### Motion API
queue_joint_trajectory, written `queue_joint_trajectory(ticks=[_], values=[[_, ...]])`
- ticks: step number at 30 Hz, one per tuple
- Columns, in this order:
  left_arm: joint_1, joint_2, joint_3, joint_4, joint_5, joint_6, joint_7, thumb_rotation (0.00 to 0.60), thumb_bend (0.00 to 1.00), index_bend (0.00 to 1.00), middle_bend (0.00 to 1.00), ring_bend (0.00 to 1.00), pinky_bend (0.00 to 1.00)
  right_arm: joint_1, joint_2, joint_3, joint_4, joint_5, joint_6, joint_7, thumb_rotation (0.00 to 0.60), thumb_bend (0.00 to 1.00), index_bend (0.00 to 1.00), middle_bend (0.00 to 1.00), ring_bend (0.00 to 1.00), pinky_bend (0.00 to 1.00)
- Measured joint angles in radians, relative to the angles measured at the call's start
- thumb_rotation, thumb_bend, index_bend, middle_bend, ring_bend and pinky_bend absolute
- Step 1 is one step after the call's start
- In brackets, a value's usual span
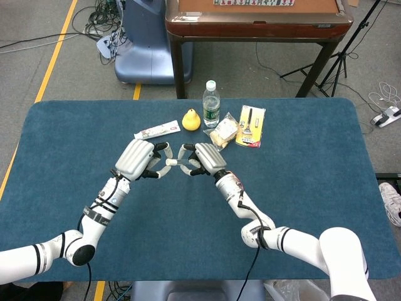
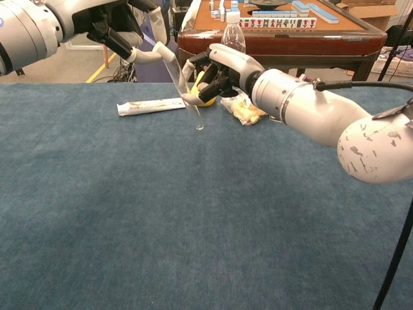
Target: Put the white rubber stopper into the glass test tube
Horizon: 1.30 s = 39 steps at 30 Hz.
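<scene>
My right hand (image 1: 205, 157) (image 2: 219, 68) grips the glass test tube (image 2: 187, 97) near its middle and holds it tilted above the blue mat, its open mouth up and to the left, its round end well above the mat. My left hand (image 1: 136, 158) (image 2: 116, 29) pinches the white rubber stopper (image 1: 170, 162) (image 2: 161, 48) between its fingertips, right at the tube's mouth. Whether the stopper sits inside the mouth or only touches it, I cannot tell. In the head view the tube itself hardly shows between the two hands.
Behind the hands lie a white toothpaste tube (image 1: 156, 131), a yellow pear-shaped object (image 1: 191, 119), a water bottle (image 1: 211, 103), a clear snack bag (image 1: 222, 132) and a yellow card pack (image 1: 251, 126). A brown table (image 1: 257, 22) stands beyond the mat's far edge.
</scene>
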Motion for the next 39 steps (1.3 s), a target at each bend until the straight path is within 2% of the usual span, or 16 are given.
queue_joint_trajectory(ticks=[18, 39], values=[[-0.021, -0.013, 0.039, 0.049, 0.002, -0.011, 0.125, 0.600, 0.29, 0.58, 1.00, 1.00, 1.00, 0.008, -0.005, 0.008, -0.006, 0.055, -0.022, -0.076, 0.600, 0.49, 0.92, 1.00, 1.00, 1.00], [-0.023, 0.000, 0.061, 0.049, 0.010, 0.003, 0.220, 0.600, 0.30, 0.58, 1.00, 1.00, 1.00, 0.016, -0.021, 0.015, -0.001, 0.095, -0.042, -0.119, 0.600, 0.49, 0.92, 1.00, 1.00, 1.00]])
